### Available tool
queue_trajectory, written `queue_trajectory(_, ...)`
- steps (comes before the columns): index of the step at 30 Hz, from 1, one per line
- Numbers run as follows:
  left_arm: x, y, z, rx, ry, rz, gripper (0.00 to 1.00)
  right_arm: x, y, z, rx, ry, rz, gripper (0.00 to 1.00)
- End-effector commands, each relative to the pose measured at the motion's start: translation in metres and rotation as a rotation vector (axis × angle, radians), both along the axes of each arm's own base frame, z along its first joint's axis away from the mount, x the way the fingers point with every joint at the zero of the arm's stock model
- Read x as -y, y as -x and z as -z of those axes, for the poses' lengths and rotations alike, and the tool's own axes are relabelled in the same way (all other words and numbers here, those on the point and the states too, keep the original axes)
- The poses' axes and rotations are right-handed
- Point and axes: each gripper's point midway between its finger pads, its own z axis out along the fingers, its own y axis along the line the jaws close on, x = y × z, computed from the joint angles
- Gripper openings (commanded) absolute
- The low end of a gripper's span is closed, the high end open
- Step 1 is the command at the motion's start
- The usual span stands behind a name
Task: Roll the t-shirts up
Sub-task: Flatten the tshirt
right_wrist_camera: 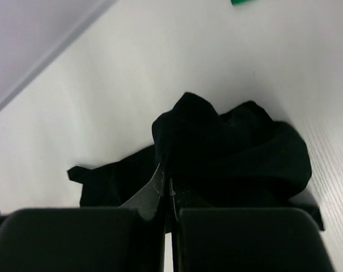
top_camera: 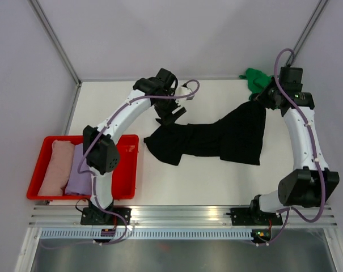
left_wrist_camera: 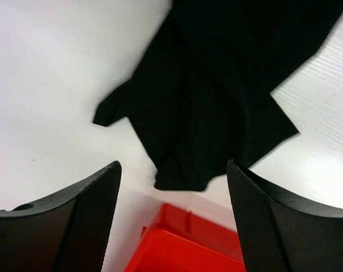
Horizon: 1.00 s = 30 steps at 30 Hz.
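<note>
Top external view: a white desk (top_camera: 205, 181) sits inside a booth with pale grey-lavender walls (top_camera: 160, 34) and slim metal posts (top_camera: 55, 39) in the far corners. A ribbed aluminium rail (top_camera: 182, 214) runs along the near edge, where both arms are bolted.

A large black t-shirt (top_camera: 228, 136) lies crumpled across the middle of the desk. Its right end rises to the right gripper (right_wrist_camera: 166, 184), whose jaws are pressed together on a bunched fold of the cloth. The left gripper (left_wrist_camera: 173, 165) hovers above the shirt's left end with its jaws spread wide, holding nothing.

A green t-shirt (top_camera: 255, 79) lies heaped in the far right corner, just behind the right arm. A red tray (top_camera: 126, 181) sits at the near left, partly hidden by the left arm. It holds a rolled pink t-shirt (top_camera: 55, 167) and a lavender t-shirt (top_camera: 79, 170), side by side and touching.
</note>
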Motion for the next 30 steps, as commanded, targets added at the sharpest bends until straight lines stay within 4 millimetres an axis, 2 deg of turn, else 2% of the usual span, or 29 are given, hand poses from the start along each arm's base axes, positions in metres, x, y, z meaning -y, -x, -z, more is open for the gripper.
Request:
queue_trajectory(1, 0.011, 0.046, -0.046, 0.062, 0.044, 0.040, 0.79, 0.017, -0.023, 0.010, 0.039, -0.005, 0.061, 0.00)
queue_trajectory(2, 0.014, 0.074, -0.018, -0.017, 0.001, 0.081, 0.75, 0.021, -0.024, 0.018, 0.023, 0.001, 0.074, 0.00)
queue_trajectory(4, 0.017, 0.109, 0.005, -0.097, -0.034, 0.126, 0.73, 0.024, -0.029, 0.028, 0.005, 0.010, 0.076, 0.00)
queue_trajectory(5, 0.009, 0.131, 0.031, -0.164, -0.087, 0.146, 0.73, 0.022, -0.030, 0.034, -0.006, 0.000, 0.071, 0.00)
queue_trajectory(6, 0.016, 0.150, 0.043, -0.192, -0.114, 0.191, 0.73, 0.020, -0.030, 0.039, -0.012, -0.010, 0.064, 0.00)
queue_trajectory(8, 0.022, 0.171, 0.073, -0.239, -0.162, 0.216, 0.75, 0.018, -0.028, 0.053, -0.033, -0.020, 0.061, 0.00)
queue_trajectory(9, 0.026, 0.174, 0.079, -0.247, -0.168, 0.201, 0.76, 0.018, -0.026, 0.055, -0.036, -0.018, 0.063, 0.00)
queue_trajectory(11, 0.041, 0.166, 0.092, -0.252, -0.157, 0.174, 0.77, 0.020, -0.020, 0.064, -0.061, 0.005, 0.057, 0.00)
queue_trajectory(13, 0.058, 0.151, 0.091, -0.229, -0.127, 0.104, 0.79, 0.021, -0.012, 0.071, -0.085, 0.018, 0.054, 0.00)
queue_trajectory(15, 0.065, 0.144, 0.100, -0.228, -0.121, 0.067, 0.79, 0.021, -0.004, 0.076, -0.097, 0.024, 0.048, 0.00)
queue_trajectory(16, 0.064, 0.142, 0.105, -0.220, -0.131, 0.056, 0.79, 0.021, 0.002, 0.086, -0.120, 0.026, 0.051, 0.00)
queue_trajectory(18, 0.058, 0.133, 0.121, -0.195, -0.174, 0.032, 0.79, 0.022, 0.008, 0.086, -0.114, 0.032, 0.059, 0.00)
queue_trajectory(22, 0.041, 0.140, 0.149, -0.248, -0.240, 0.017, 0.77, 0.024, 0.015, 0.093, -0.129, 0.034, 0.067, 0.00)
queue_trajectory(24, 0.037, 0.136, 0.157, -0.231, -0.265, 0.012, 0.75, 0.025, 0.017, 0.093, -0.131, 0.034, 0.071, 0.00)
queue_trajectory(27, 0.037, 0.132, 0.163, -0.239, -0.266, -0.003, 0.63, 0.026, 0.020, 0.094, -0.131, 0.029, 0.083, 0.00)
queue_trajectory(28, 0.036, 0.133, 0.164, -0.242, -0.265, -0.003, 0.53, 0.026, 0.021, 0.095, -0.134, 0.029, 0.084, 0.00)
queue_trajectory(30, 0.033, 0.134, 0.166, -0.254, -0.270, 0.013, 0.44, 0.029, 0.023, 0.094, -0.133, 0.029, 0.093, 0.00)
